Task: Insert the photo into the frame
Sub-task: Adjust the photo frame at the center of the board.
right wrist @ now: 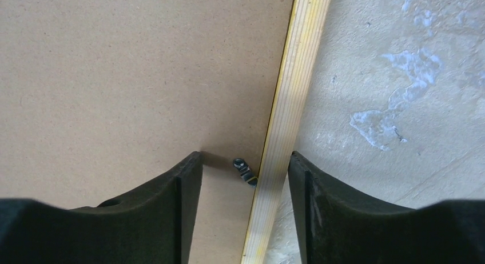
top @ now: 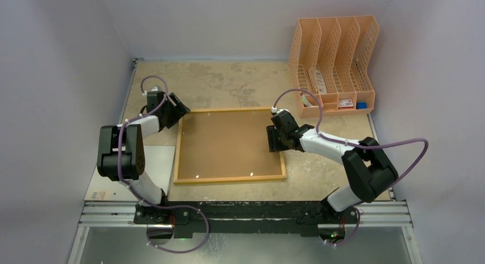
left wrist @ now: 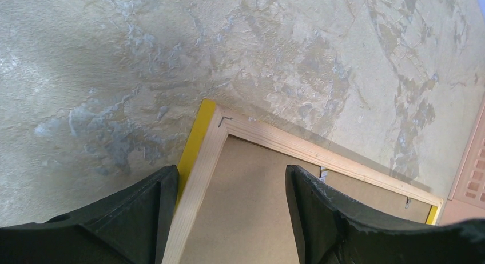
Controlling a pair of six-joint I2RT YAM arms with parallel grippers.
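**A:** Start at the left fingers. What are they doing?

**B:** The left gripper point(left wrist: 229, 172) has its fingers point(left wrist: 137, 218) spread wide and grips nothing. The left rail of the frame point(left wrist: 200, 172) runs up between them, just short of its far-left corner. One finger sits over the bare table point(left wrist: 114, 75) and the other over the brown backing board point(left wrist: 251, 212). I cannot tell whether either pad touches the wood.

**A:** And the right side?

**B:** It is much the same. The right gripper point(right wrist: 245, 158) is also parted, and its fingers point(right wrist: 154, 212) straddle the frame's right rail point(right wrist: 289, 104). A small dark metal tab point(right wrist: 243, 168) lies on the backing board point(right wrist: 114, 75) between the tips, just beside the rail.

**A:** Where does the frame lie overall?

**B:** The top view shows the frame point(top: 229, 178) flat on the middle of the table point(top: 229, 84), with its pale wooden back upward. Yellow shows only along its outer edges. The backing board point(top: 229, 144) fills the opening. The left gripper point(top: 178, 111) hangs at the far-left corner. The right gripper point(top: 273, 139) is over the right rail, about halfway along it.

**A:** Anything else around it?

**B:** A peach file rack point(top: 334, 58) stands upright at the far right, close to the frame. A pale flat panel point(top: 108, 190) lies at the near left, partly under the left arm.
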